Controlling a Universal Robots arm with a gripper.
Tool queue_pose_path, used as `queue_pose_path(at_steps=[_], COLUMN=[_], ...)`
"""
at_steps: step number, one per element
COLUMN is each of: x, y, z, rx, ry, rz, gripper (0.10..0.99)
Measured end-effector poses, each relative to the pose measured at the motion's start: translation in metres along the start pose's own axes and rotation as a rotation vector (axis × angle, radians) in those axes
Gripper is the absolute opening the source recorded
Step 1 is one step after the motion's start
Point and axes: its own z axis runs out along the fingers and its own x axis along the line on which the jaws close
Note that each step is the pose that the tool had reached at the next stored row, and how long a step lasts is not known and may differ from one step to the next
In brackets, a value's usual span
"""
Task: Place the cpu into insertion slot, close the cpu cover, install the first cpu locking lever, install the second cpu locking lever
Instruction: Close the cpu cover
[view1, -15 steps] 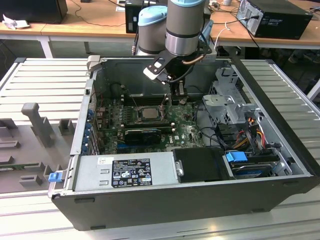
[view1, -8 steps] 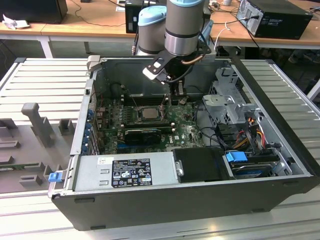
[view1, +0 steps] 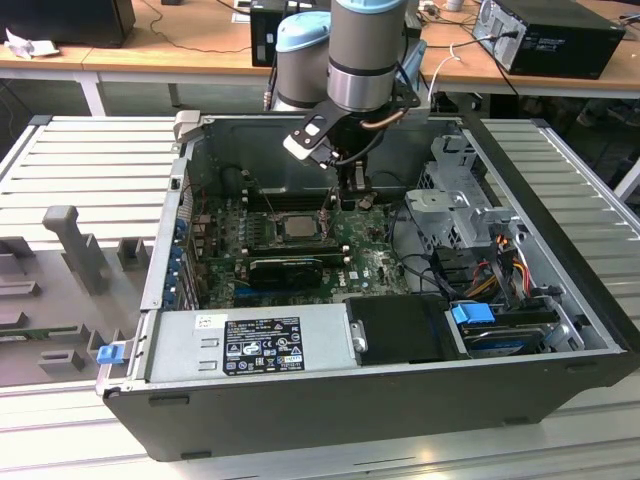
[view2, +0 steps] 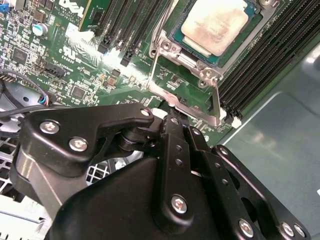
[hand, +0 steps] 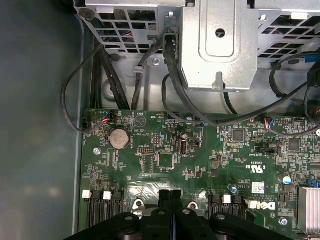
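Looking along the fingers (hand: 164, 202) in the first wrist view, we find them standing close together with barely a seam between them. Nothing shows between them, and we cannot tell whether they nip any thin edge.

In the second wrist view the cpu cover (view2: 192, 109) lies right at their tips. It is a silvery frame whose near bar runs crosswise to the fingers and touches them, or all but touches. We judge it open, not folded down over the chip.

Beyond that bar, farther from the fingers, the cpu (view2: 215, 22) sits flat and square in the insertion slot (view2: 168, 48), its pale face bare. The chip seems to us already placed. The cover stands between the fingers and the cpu, the nearer of the two, inside the open computer case (view1: 300, 400).
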Motion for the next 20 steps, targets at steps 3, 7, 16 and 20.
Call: queue_pose_path(at_steps=[3,7,16,20], x=[0.0,0.0001,0.0001,0.0002], y=[-0.0007,-0.0016,-0.005,-0.0063], z=[0.0,-0.0001,-0.0002,-0.0003], rx=[0.0,0.0,0.0,0.0], ry=[0.0,0.0,0.0,0.0], rz=[0.0,0.0,0.0,0.0], gripper=[0.106,0.106,0.106,0.106])
